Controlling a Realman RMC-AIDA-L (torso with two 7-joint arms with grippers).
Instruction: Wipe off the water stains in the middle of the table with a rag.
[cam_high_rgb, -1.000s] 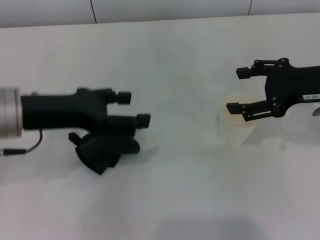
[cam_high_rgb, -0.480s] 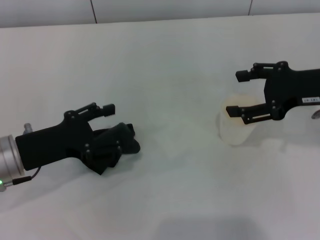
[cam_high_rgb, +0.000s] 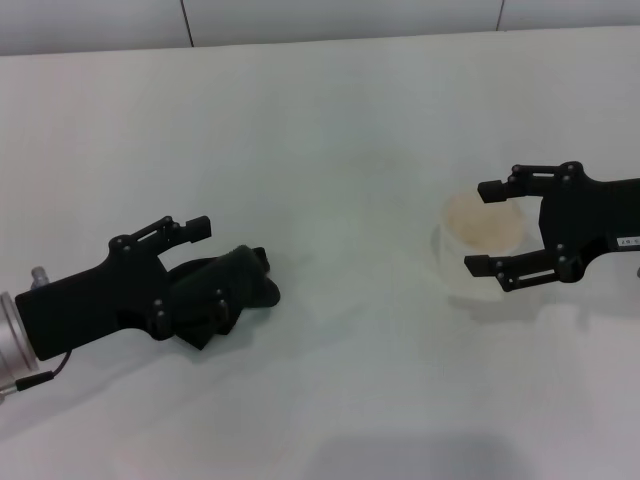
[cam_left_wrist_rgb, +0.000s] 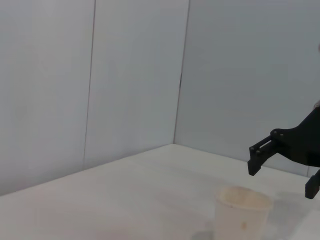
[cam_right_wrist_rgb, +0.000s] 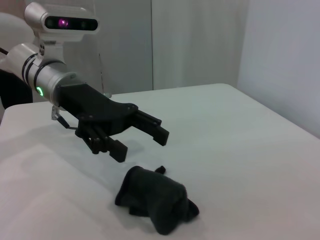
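Surface: a plain white smooth surface is seen across the whole head view, with nothing printed on it; its far edge is met by a pale wall.
Room: pale grey wall panels divided by thin dark vertical seams are shown in the left wrist view, with a corner where two walls meet behind the surface; similar light panels are seen in the right wrist view.
Rag: one dark, lumpy rag is seen lying on the surface at the robot's left; in the right wrist view the rag is shown as a bunched heap resting flat.
Cup: one white translucent cup is seen standing upright at the robot's right, also visible in the left wrist view.
Water stains: no separate spill on the bare surface can be made out; only an amber tint is seen inside the cup.
Left hand: one left hand is held low over the rag with its fingers spread apart; in the right wrist view the left hand is shown just above the rag, apart from it, gripping nothing.
Right hand: one right hand is held with fingers wide apart above the cup's rim; the cup is not touched.
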